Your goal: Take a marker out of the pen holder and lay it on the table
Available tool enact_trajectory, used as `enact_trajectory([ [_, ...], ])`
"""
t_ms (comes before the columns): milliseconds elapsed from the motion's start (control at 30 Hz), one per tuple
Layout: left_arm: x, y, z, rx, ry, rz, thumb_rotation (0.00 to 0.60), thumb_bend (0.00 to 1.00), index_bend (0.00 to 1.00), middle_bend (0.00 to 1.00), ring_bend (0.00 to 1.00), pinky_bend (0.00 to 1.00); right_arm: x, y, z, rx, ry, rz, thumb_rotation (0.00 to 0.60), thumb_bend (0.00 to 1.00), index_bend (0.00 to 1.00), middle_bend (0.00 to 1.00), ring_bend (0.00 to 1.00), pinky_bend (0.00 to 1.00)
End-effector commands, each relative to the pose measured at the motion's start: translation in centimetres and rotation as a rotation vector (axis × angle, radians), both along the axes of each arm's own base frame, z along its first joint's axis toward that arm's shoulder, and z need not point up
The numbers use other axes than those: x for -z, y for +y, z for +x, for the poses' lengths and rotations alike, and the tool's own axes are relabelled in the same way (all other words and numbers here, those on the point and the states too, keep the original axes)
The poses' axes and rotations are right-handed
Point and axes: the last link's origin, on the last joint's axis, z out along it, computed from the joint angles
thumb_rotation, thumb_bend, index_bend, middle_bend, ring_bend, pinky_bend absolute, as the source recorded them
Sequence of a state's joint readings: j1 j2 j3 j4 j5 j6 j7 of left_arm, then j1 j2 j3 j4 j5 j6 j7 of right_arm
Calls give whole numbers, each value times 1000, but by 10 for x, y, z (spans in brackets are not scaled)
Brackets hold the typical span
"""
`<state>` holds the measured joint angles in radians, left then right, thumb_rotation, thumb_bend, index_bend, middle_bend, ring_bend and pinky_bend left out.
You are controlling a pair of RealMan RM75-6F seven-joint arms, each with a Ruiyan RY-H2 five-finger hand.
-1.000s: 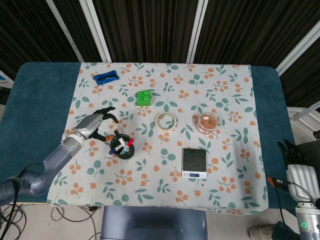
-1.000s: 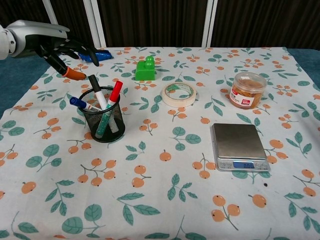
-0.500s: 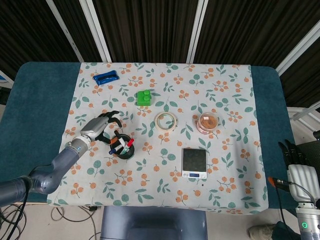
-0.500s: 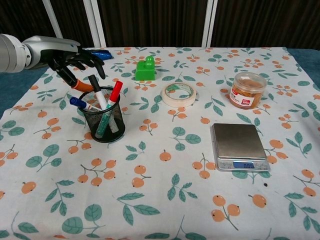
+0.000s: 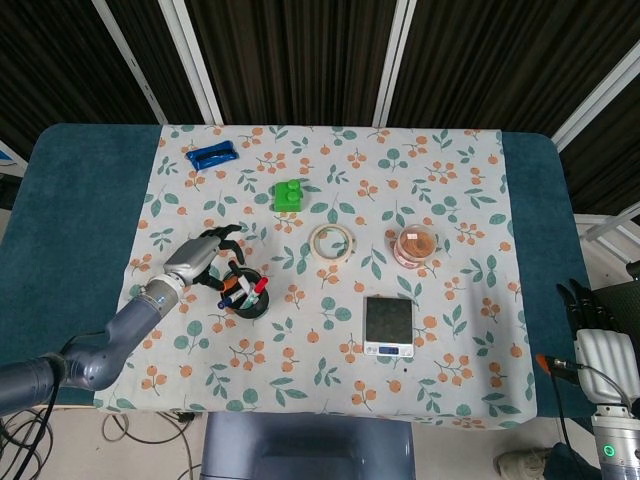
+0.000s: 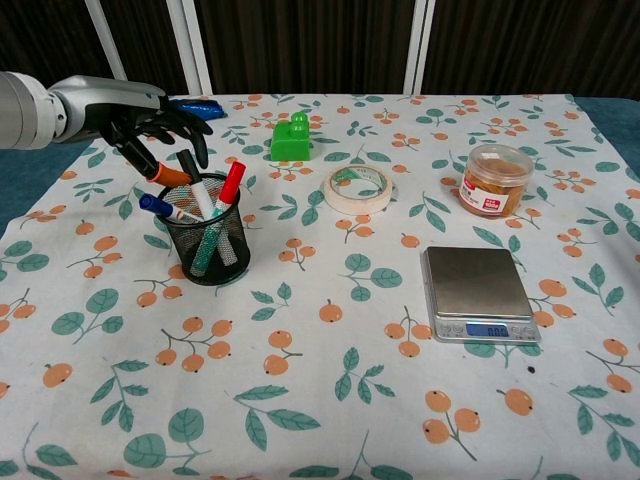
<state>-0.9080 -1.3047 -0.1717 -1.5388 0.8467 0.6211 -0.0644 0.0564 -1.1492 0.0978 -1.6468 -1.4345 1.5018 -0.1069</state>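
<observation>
A black mesh pen holder (image 6: 207, 250) (image 5: 246, 299) stands on the left of the flowered cloth. It holds several markers: a black-capped one (image 6: 189, 168), a red-capped one (image 6: 232, 182) and a blue-capped one (image 6: 154, 205). My left hand (image 6: 142, 112) (image 5: 205, 254) hovers just left of and above the holder with its fingers spread, holding nothing. Its orange-tipped thumb (image 6: 168, 176) is close beside the black-capped marker. My right hand (image 5: 590, 312) hangs off the table's right edge with its fingers straight, seen only in the head view.
A green block (image 6: 291, 138) and a tape roll (image 6: 359, 188) lie behind and to the right of the holder. Further right are a snack jar (image 6: 493, 181) and a digital scale (image 6: 475, 293). A blue object (image 5: 212, 155) lies at the far left.
My left hand has moved right and down toward the pen holder, bringing its thumb in next to the black-capped marker. The markers and the right hand have not moved.
</observation>
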Motion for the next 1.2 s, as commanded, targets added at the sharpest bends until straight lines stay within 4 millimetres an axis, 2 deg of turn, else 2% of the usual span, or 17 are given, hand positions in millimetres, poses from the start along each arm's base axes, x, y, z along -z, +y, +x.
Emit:
enact_trajectory([
  [33, 1, -1, 1, 2, 3, -3, 600, 338, 448, 44, 0, 0, 0, 0, 0, -1, 0, 0, 600, 154, 71, 0, 64, 173],
  [1200, 2, -2, 3, 15, 40, 0, 600, 355, 508, 51, 0, 0, 0, 0, 0, 1, -1, 1, 600, 156, 71, 0, 64, 173],
])
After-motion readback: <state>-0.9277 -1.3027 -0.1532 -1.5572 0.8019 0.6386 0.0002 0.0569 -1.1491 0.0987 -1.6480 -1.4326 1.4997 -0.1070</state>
